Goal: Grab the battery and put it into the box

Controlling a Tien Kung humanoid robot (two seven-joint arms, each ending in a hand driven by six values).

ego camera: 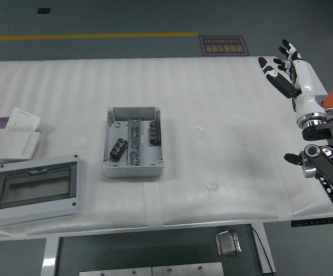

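Battery (118, 148) lies inside box (133, 142), left compartment, so placement looks done; my right hand (285, 64) is empty w/ fingers spread, well apart at surface (212, 115) far-right edge.

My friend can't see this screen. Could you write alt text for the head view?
An open grey box on a white table holds a black battery in its left compartment. The robot's right hand, fingers spread and empty, hovers over the far right corner. A clear-lidded enclosure lies near left.

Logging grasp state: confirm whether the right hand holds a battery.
No. The right hand is open over the table's far right corner; a battery lies in the box.
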